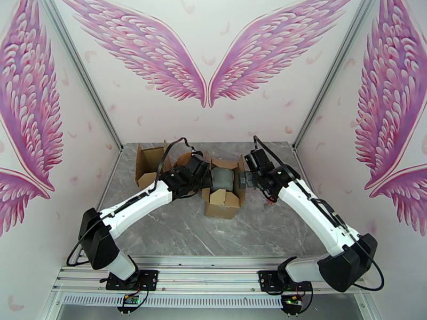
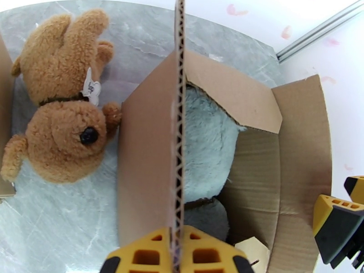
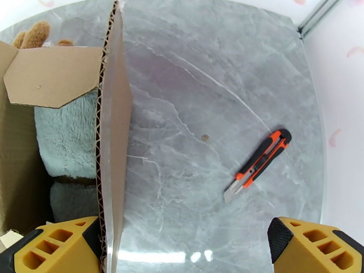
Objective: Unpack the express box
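The express box (image 1: 223, 204) stands open at mid-table with a grey-blue plush toy (image 1: 222, 180) lying inside it. My left gripper (image 1: 202, 174) is at the box's left side. In the left wrist view, the left gripper (image 2: 177, 244) is shut on the edge of the upright left flap (image 2: 145, 169), with the plush toy (image 2: 207, 146) just beyond it. My right gripper (image 1: 246, 180) is at the box's right side. The right gripper (image 3: 184, 246) is open, with the right flap (image 3: 116, 133) standing between its fingers, close to the left one.
A brown teddy bear (image 2: 63, 133) lies on the table just left of the box. Another opened cardboard box (image 1: 147, 166) stands at the far left. An orange utility knife (image 3: 259, 164) lies on the marble top to the right of the box.
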